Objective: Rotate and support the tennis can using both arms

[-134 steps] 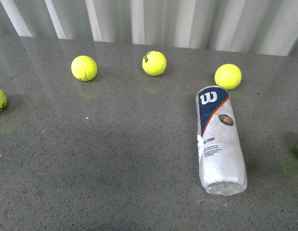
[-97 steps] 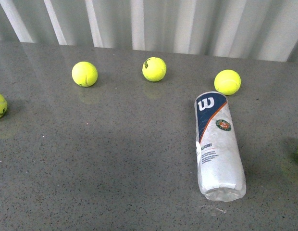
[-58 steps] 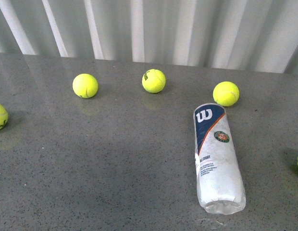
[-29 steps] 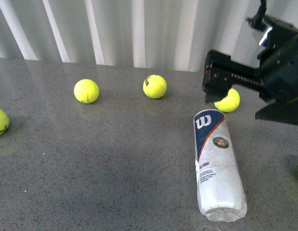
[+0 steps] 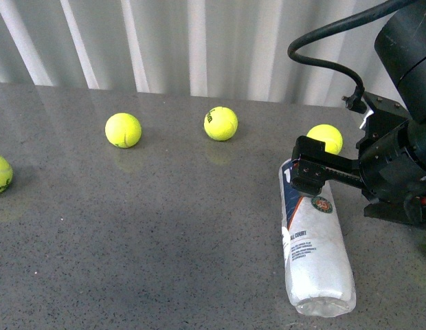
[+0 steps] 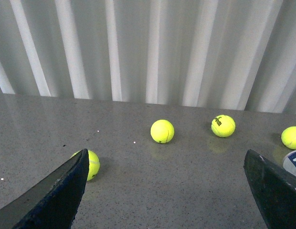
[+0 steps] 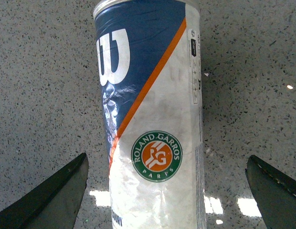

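The tennis can (image 5: 316, 254) lies on its side on the grey speckled table (image 5: 165, 240), with its navy-labelled end pointing away from the robot and its clear end toward it. It sits directly beneath the right gripper (image 7: 165, 162), lengthwise between the two black fingers (image 7: 52, 195). Those fingers stand wide apart, one on each side of the can. The right wrist view shows bare table between each finger and the can's wall, so nothing is clasped. In that view the white W logo (image 7: 112, 57), the orange stripe (image 7: 153, 76) and the round emblem (image 7: 156, 156) face up toward the gripper. In the front view the gripper's finger block covers the far end of the label. The bulky right arm (image 5: 405, 158) extends from the right side, with a black cable (image 5: 323, 48) looping above it.

Just beyond the right gripper a yellow-green ball (image 5: 325, 139) rests close to the can's far end; whether they touch cannot be told. A second ball (image 5: 220, 124) and a third ball (image 5: 123, 130) lie further to that gripper's left, and a fourth ball (image 5: 0, 174) sits well apart at the table's left edge.

The left gripper (image 6: 165, 160) does not show in the front view. Its wrist view shows its fingers spread wide over the table with nothing held between them. A ribbed white wall (image 5: 199, 41) stands behind the table.
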Controlling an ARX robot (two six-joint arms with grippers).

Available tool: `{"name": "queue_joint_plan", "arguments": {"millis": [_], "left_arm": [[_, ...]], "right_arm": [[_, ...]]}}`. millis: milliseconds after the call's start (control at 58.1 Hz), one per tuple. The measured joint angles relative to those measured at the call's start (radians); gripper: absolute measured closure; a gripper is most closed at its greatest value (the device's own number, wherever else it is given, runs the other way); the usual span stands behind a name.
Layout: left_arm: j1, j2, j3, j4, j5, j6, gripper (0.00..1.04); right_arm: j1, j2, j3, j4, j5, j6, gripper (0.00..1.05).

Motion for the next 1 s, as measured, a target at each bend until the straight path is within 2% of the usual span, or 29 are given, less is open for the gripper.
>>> {"name": "queue_joint_plan", "arguments": {"millis": [620, 655, 827, 999], "left_arm": [[0.0, 0.0, 0.0, 0.0, 0.0, 0.0, 0.07], [0.0, 0.0, 0.0, 0.0, 0.0, 0.0, 0.07], [0.0, 0.0, 0.0, 0.0, 0.0, 0.0, 0.07], [0.0, 0.0, 0.0, 0.0, 0.0, 0.0, 0.07]], "right_arm": [[0.004, 0.158, 0.085, 0.106, -0.06, -0.024, 0.07], [0.006, 0.159, 0.085, 0.106, -0.057, -0.024, 0.09], [0.01, 0.166, 0.085, 0.108, -0.058, -0.032, 0.35], [0.008, 0.167, 0.085, 0.108, -0.056, -0.04, 0.53]]}}
